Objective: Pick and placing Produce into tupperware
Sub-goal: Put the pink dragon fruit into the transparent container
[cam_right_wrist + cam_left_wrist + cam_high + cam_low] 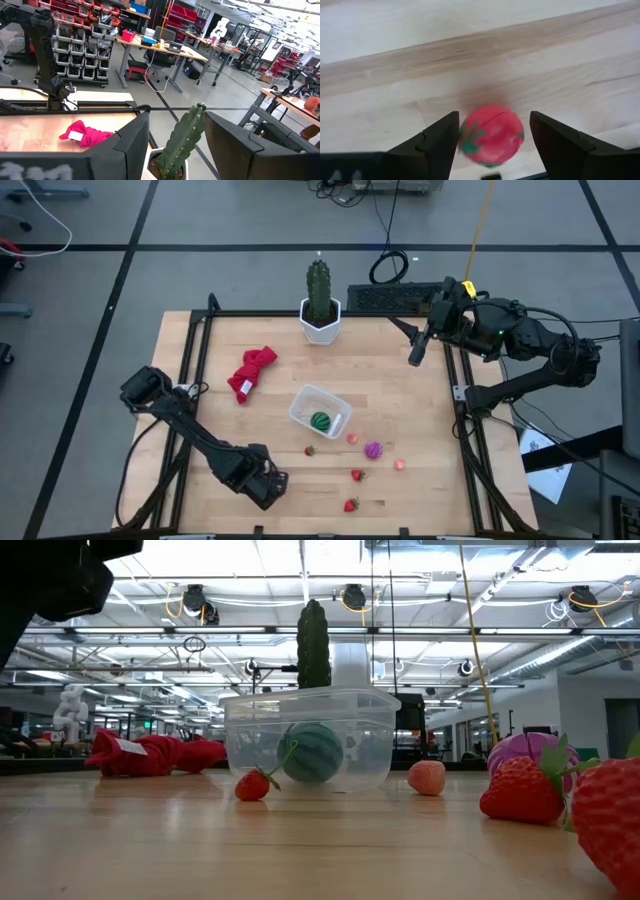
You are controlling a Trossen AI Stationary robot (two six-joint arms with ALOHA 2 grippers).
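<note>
Left wrist view shows the step in hand: a red tomato-like toy point(491, 135) with a green top is held up off the wood between the left gripper point(492, 137)'s two dark fingers, which are closed to the toy's width and have hold of it. The toy looks slightly blurred.

Taking the tupperware point(303, 402) as the landmark, the high view puts the left gripper point(268, 483) well to the near-left of it, low over the table. Inside the tub lies the green striped ball point(320, 421). Just off its near corner rests a small strawberry point(310, 450), a pink bit point(352, 438) lies beside its right end, and the purple ball point(373, 450) sits a little farther right. Two more strawberries point(356, 474) lie nearer the front edge, and another pink bit point(400, 464) lies beyond the purple ball.

The right gripper point(419, 345) waits far to the tub's upper right, by the table's back corner, fingers apart and empty, near the cactus point(318, 290). The red cloth point(250, 372) lies to the tub's upper left.

To do this grasp well, I judge the fingers should keep their hold on the toy until it is over the tub, since a round toy may roll or squirt out sideways.
</note>
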